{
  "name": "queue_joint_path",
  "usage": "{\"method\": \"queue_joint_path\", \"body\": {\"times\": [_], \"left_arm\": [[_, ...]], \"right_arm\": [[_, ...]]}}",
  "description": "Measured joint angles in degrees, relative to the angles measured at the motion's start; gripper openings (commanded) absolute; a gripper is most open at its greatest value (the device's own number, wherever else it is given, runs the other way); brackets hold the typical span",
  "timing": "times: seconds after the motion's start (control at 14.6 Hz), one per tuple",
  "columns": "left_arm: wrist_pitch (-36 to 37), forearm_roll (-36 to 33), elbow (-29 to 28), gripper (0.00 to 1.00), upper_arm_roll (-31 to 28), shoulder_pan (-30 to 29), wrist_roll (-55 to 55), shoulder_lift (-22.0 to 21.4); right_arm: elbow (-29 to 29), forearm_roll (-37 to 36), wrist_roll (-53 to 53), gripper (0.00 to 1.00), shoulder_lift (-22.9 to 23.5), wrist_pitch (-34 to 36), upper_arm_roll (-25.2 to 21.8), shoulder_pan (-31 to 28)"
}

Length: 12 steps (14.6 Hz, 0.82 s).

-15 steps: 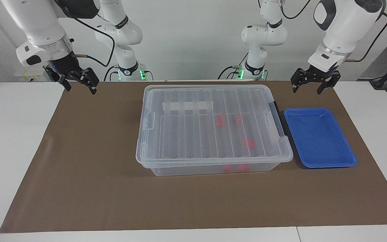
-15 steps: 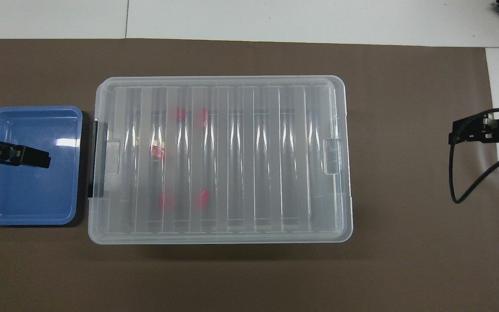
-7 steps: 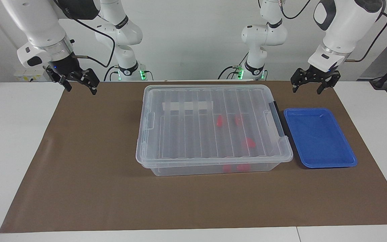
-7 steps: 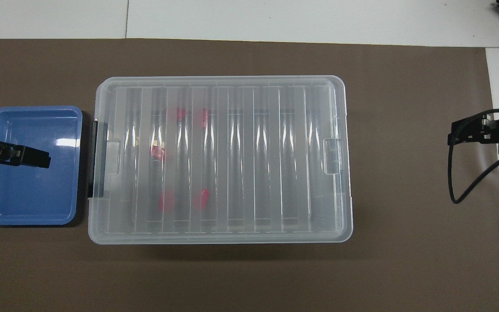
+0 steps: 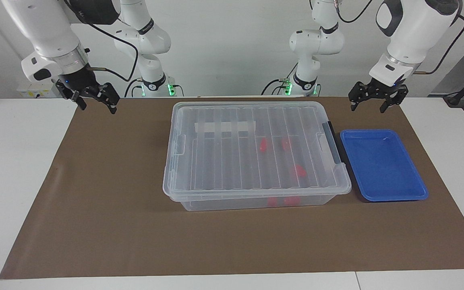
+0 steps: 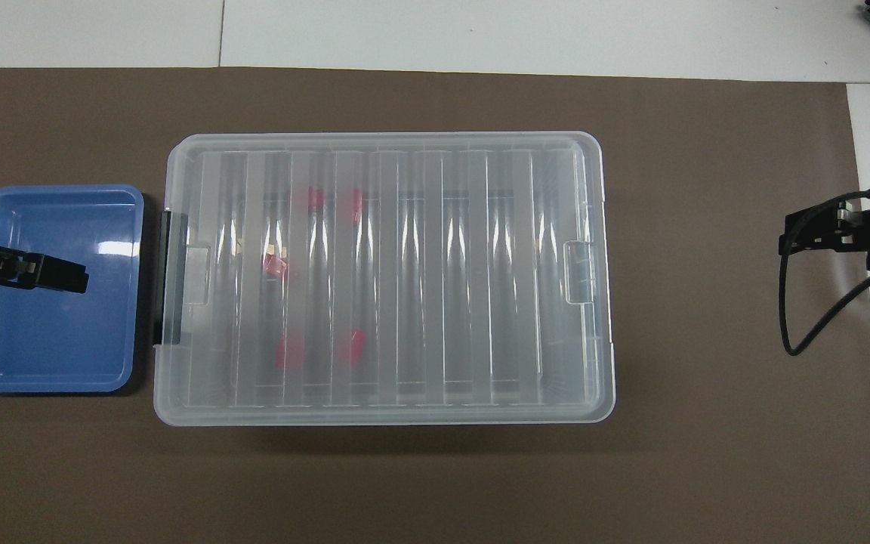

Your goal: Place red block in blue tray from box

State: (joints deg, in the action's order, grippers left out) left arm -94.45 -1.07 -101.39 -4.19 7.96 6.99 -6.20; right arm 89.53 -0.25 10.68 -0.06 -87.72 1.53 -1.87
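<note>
1. The red block (image 5: 300,171) is a small, boxy, bright red piece, one of several alike; all of them show blurred through the ribbed lid, in the middle of the facing view, right of the box's centre.
2. The red blocks lie on the floor of the box (image 5: 252,153), toward its end with the dark grey handle (image 5: 333,141); in the overhead view they sit in the left half of the box, two higher up, one in the middle, two lower down.
3. The box is a large clear bin with its lid (image 6: 382,276) shut on it and a white strip label (image 5: 224,127) showing through; it stands on the brown mat (image 5: 107,209) in the centre of the table (image 5: 14,169).
4. The blue tray (image 5: 397,192) is shallow, with a raised rim and rounded corners, and holds nothing; it lies just beside the handle end of the box, at the right of the facing view.
5. The left pincer (image 5: 377,100) hangs in the upper right of the facing view, above the mat's edge by the tray, its fingers spread apart and holding nothing.
6. The right pincer (image 5: 94,97) hangs in the upper left of the facing view over the mat's corner, well apart from the box, fingers likewise spread and empty.
</note>
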Motion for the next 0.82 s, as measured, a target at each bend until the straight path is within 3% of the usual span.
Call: {"method": "queue_joint_path", "body": {"times": [0.55, 0.82], "left_arm": [[0.0, 0.0, 0.0, 1.0, 0.0, 0.0, 0.0, 0.0], [0.0, 0.0, 0.0, 1.0, 0.0, 0.0, 0.0, 0.0]], "right_arm": [[0.2, 0.0, 0.0, 1.0, -0.1, -0.1, 0.0, 0.0], [4.1, 0.0, 0.0, 1.0, -1.2, -4.0, 0.1, 0.0]]}}
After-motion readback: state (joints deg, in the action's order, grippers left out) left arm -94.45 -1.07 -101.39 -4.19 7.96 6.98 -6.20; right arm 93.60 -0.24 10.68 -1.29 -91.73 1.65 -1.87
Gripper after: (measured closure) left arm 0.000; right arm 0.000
